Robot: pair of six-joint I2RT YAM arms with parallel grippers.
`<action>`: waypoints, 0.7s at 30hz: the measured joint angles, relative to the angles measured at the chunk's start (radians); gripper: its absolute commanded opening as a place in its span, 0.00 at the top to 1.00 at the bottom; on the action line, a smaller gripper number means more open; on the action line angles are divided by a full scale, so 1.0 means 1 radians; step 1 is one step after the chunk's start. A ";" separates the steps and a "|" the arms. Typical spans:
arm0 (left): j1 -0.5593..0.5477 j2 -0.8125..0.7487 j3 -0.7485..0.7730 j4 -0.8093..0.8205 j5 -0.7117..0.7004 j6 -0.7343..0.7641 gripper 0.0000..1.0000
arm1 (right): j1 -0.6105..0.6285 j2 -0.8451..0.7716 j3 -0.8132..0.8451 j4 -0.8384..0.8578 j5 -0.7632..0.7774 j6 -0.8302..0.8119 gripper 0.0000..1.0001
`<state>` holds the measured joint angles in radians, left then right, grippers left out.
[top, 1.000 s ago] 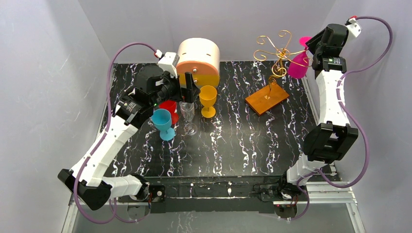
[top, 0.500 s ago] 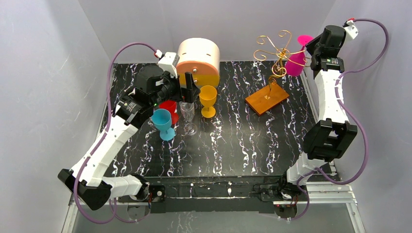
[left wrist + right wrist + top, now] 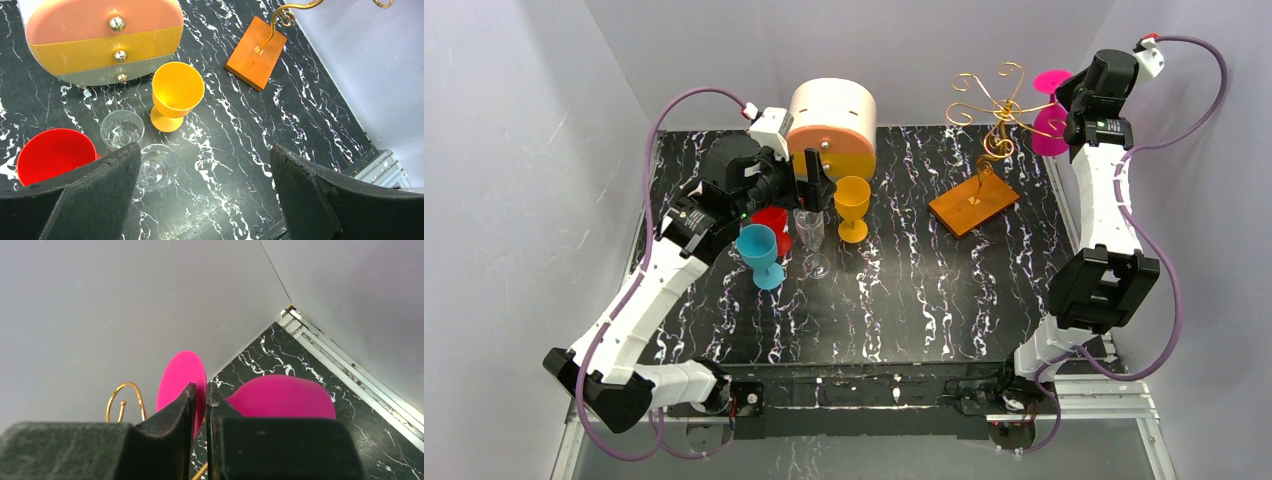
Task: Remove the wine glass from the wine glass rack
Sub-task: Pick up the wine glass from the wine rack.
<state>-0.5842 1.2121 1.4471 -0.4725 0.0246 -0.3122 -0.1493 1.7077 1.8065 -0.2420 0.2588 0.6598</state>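
The wine glass is magenta and hangs upside down from an arm of the gold wire wine glass rack, whose wooden base sits at the back right. My right gripper is at the glass's stem, high by the right wall. In the right wrist view its fingers stand nearly together between the glass's foot and its bowl, shut on the stem, which they hide. A gold rack curl shows to the left. My left gripper hangs wide open above the table, holding nothing.
A round cream-and-orange drawer box stands at the back. In front of it stand a yellow goblet, a clear glass, a red cup and a blue goblet. The right wall is close behind the right gripper.
The right gripper's jaws have closed in on the magenta glass's stem, and the glass has shifted slightly toward the back right. The left arm has not moved.
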 measured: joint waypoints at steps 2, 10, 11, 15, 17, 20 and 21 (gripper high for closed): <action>0.000 0.000 0.000 0.000 0.002 -0.002 0.02 | 0.000 0.000 0.000 0.000 -0.001 0.000 0.95; 0.000 0.000 0.000 0.000 0.010 -0.009 0.02 | 0.000 -0.011 0.000 -0.002 -0.018 0.013 0.99; 0.000 0.000 0.000 0.000 0.011 -0.010 0.02 | 0.000 -0.014 0.000 -0.004 -0.019 0.018 0.99; 0.000 0.000 0.000 0.001 0.014 -0.016 0.02 | 0.000 -0.027 0.000 -0.021 -0.032 0.043 0.99; 0.000 0.000 0.000 0.001 0.015 -0.021 0.02 | 0.000 -0.032 0.000 -0.027 -0.042 0.056 0.99; 0.000 0.000 0.000 0.002 0.017 -0.024 0.02 | 0.000 -0.035 0.000 -0.034 -0.056 0.078 0.99; 0.000 0.000 0.000 0.002 0.018 -0.025 0.02 | 0.000 -0.035 0.000 -0.038 -0.060 0.084 0.99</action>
<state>-0.5842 1.2121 1.4475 -0.4709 0.0422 -0.3370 -0.1493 1.6726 1.8061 -0.2798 0.1989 0.7441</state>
